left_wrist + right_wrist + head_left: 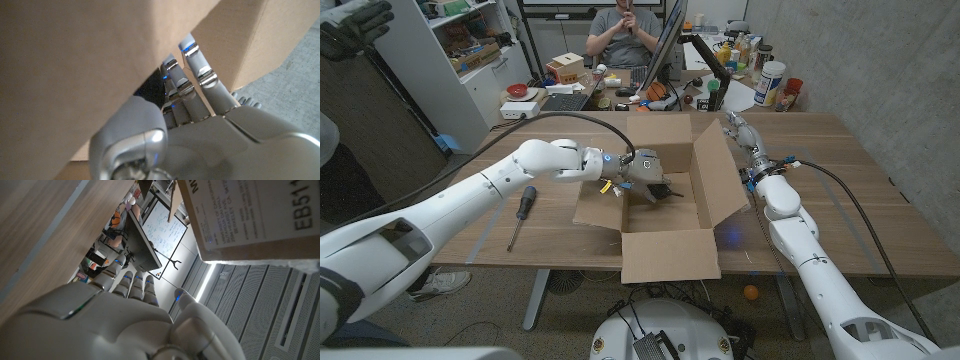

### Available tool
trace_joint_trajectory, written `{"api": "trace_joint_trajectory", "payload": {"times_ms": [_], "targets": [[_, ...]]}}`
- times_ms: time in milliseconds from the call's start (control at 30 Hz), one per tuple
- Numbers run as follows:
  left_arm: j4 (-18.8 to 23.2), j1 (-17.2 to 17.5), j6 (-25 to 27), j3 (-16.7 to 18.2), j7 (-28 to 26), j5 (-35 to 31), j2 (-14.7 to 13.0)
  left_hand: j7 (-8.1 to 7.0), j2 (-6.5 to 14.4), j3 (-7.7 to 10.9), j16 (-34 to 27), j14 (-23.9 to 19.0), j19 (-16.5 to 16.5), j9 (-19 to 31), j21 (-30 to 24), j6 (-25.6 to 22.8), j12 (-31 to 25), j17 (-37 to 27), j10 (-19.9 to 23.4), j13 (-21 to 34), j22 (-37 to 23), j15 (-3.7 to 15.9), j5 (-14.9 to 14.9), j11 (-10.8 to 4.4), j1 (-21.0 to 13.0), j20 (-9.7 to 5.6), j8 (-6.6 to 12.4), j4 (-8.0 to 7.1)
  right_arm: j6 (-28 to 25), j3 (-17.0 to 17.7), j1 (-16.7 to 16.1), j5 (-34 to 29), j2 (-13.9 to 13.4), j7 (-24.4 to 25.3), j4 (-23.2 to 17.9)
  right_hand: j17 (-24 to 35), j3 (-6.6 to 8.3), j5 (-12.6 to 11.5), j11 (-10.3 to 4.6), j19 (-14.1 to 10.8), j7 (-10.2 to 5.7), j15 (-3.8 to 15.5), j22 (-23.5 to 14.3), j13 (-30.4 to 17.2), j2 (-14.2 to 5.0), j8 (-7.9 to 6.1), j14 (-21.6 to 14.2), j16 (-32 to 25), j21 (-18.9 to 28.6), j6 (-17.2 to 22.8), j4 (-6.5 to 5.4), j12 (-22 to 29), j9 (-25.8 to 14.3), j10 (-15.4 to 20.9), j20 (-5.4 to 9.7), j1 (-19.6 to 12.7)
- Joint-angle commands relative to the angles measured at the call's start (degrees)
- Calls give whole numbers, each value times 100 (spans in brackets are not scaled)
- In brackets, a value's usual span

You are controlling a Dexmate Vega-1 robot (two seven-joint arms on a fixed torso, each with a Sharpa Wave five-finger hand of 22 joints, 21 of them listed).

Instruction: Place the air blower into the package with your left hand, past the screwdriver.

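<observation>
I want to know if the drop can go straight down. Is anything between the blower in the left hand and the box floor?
Nothing visible. The left hand holds the air blower inside the open cardboard box, with bare box floor beneath. The screwdriver lies outside, left of the box.

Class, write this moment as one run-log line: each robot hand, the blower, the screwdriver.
left robot hand: holds air blower over open package | right robot hand: beside package, holds nothing | screwdriver: on table, left of package

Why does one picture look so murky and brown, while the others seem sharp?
In the left wrist view, cardboard box sits right against the lens: soft, shadowed, with bright glints on the left robot hand. The head view is evenly lit and sharp. The right wrist view has a glaring ceiling strip, but crisp label print.
</observation>
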State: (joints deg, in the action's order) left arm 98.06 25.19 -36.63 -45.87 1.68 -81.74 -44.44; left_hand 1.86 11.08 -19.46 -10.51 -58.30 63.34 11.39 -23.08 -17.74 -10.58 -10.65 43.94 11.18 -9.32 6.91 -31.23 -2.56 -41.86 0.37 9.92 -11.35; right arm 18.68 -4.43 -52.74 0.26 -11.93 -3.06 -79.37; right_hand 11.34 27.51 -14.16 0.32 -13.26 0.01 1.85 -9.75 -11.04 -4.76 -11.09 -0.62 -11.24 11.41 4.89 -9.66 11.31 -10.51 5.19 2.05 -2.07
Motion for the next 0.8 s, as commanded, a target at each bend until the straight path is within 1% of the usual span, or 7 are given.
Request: {"api": "trace_joint_trajectory", "payload": {"times_ms": [33, 67, 167, 300, 433, 667, 800], "targets": [[141, 157, 354, 111, 874, 272, 136, -35, -175, -90, 62, 593, 4, -28, 372, 540, 43, 1, -533, 9, -21, -294, -123, 229, 819, 313, 20, 51, 46, 7, 44, 11, -8, -34, 82, 10, -15, -23, 48, -27, 34, 143, -8, -16, -387, 26, 24, -5, -20, 17, -28, -17, -25, 16, 310, 68], [151, 152, 368, 115, 942, 277, 145, -78, -225, -97, 60, 768, -83, -35, 494, 665, 40, 2, -675, 9, -23, -334, -134, 270, 996, 415, 19, 63, 51, 7, 46, 20, -8, -42, 87, 11, -18, -22, 45, -26, 29, 149, -8, -16, -386, 26, 26, -5, -20, 16, -29, -17, -25, 17, 315, 71], [153, 141, 393, 128, 982, 273, 148, -97, -273, -101, 58, 963, -116, -42, 617, 837, 41, 2, -858, 8, -23, -419, -152, 317, 1210, 519, 15, 72, 47, 9, 48, 20, -6, -40, 92, 13, -24, -20, 49, -29, 27, 144, -8, -16, -384, 24, 23, -8, -19, 16, -30, -13, -25, 22, 311, 76], [168, 147, 412, 157, 1004, 297, 130, -97, -294, -102, 50, 1075, -126, -45, 688, 905, 38, 1, -967, 7, -24, -439, -165, 391, 1353, 542, 27, 70, 51, 15, 51, 24, -4, -37, 102, 15, -30, -18, 29, -30, 25, 144, -8, -17, -382, 21, 19, -11, -19, 19, -30, -8, -25, 30, 312, 81], [194, 149, 420, 164, 890, 234, 95, -99, -333, -116, 33, 1105, -113, -48, 729, 893, 23, 1, -997, 6, -24, -449, -169, 388, 1462, 564, 51, 70, 61, 7, 70, 13, -8, -42, 121, 15, -34, -17, 30, -28, 23, 145, -9, -17, -381, 20, 20, -12, -20, 18, -30, -7, -24, 32, 310, 84], [216, 200, 468, 264, 817, 380, 83, -207, -442, -126, 21, 1180, -117, -51, 822, 733, -1, 5, -1034, 2, -26, -486, -172, 370, 1656, 605, 126, 92, 76, -7, 109, 13, -2, -53, 169, 18, -52, -11, 63, -25, 48, 124, -9, -18, -366, 27, 35, -8, -21, -8, -29, -15, -24, 2, 308, 96], [250, 250, 538, 339, 755, 434, 73, -327, -495, -116, 21, 1251, -96, -50, 870, 551, -15, 7, -1056, 0, -28, -524, -166, 343, 1754, 631, 191, 111, 87, -9, 113, 18, -7, -63, 176, 20, -57, -8, 90, -22, 59, 119, -10, -18, -368, 28, 34, -10, -22, -17, -31, -15, -24, -3, 306, 101]]}}
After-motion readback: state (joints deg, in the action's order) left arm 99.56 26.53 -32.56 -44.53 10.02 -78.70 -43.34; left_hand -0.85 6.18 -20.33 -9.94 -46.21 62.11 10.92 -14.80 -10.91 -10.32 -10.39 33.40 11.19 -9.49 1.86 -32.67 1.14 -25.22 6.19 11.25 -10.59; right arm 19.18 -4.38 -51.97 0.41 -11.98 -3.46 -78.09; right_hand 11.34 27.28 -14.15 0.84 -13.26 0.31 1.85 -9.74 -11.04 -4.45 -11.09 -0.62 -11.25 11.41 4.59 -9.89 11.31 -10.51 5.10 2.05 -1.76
